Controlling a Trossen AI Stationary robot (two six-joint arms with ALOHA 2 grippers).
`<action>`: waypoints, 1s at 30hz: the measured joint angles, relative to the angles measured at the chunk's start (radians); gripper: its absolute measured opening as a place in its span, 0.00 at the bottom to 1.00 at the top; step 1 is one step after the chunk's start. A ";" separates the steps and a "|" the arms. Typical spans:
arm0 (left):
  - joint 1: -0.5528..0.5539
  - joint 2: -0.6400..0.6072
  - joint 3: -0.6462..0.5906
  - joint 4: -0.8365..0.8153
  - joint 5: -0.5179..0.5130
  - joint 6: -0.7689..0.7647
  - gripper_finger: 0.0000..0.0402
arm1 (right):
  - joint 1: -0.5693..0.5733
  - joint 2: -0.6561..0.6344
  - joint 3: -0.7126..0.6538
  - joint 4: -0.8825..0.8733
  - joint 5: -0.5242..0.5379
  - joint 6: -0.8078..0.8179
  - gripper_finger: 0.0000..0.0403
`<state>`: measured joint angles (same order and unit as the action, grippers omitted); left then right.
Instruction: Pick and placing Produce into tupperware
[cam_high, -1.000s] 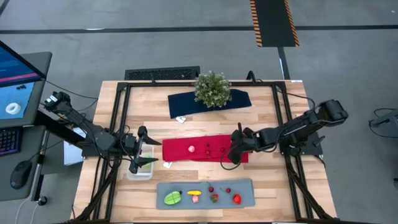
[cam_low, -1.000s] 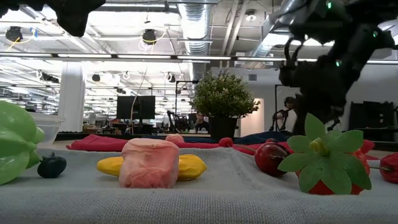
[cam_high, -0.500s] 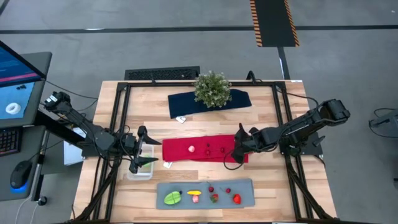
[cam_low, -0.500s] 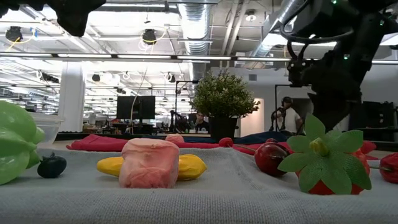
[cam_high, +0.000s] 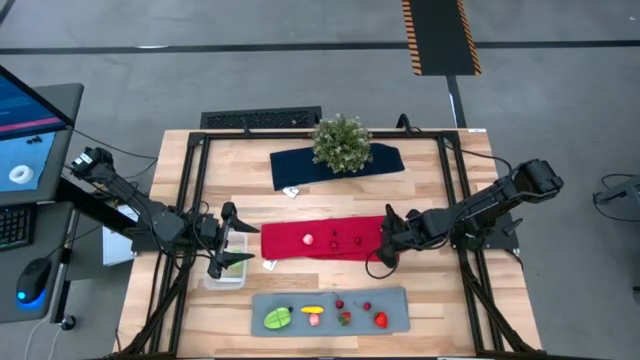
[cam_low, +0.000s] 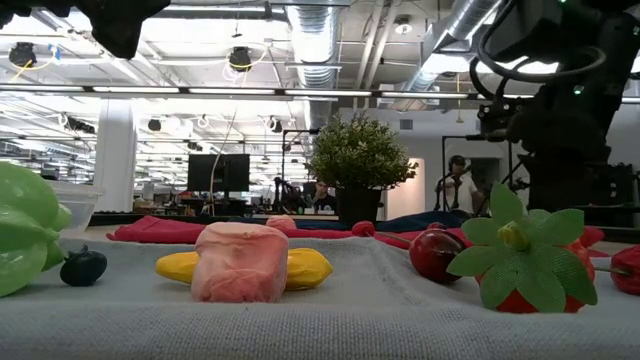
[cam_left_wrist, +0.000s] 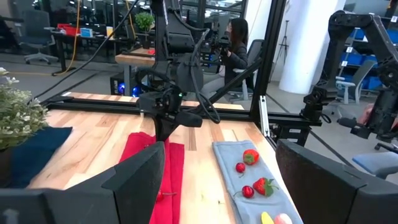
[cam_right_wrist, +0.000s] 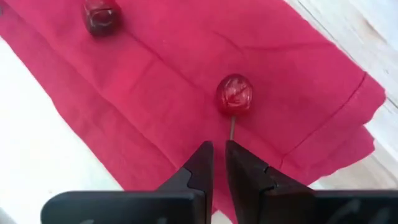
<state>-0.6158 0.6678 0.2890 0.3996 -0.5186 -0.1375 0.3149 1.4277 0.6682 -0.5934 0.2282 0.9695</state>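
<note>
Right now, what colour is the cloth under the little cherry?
Red cloth, best seen in the right wrist view.

My table (cam_high: 420, 180): light wood top in a black frame, centre of the high view. Directly on it: navy cloth (cam_high: 385, 160) at upper centre with the potted plant (cam_high: 341, 142) on it, red cloth (cam_high: 285, 240) mid-frame, grey mat (cam_high: 395, 310) along the lower edge, clear tupperware (cam_high: 226, 277) lower left, small white tag (cam_high: 291, 191) just below the navy cloth.
</note>
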 joint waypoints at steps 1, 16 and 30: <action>0.000 0.000 0.000 0.000 0.000 0.000 0.74 | 0.000 0.000 0.000 -0.002 -0.001 0.000 0.16; 0.000 0.000 0.000 0.000 -0.001 -0.004 0.74 | -0.003 0.000 -0.042 0.016 -0.034 0.032 0.16; 0.000 0.000 0.000 0.000 -0.002 -0.006 0.74 | -0.002 0.000 -0.061 0.064 -0.040 0.018 0.04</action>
<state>-0.6159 0.6678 0.2890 0.3993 -0.5201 -0.1436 0.3126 1.4277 0.6075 -0.5293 0.1880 0.9877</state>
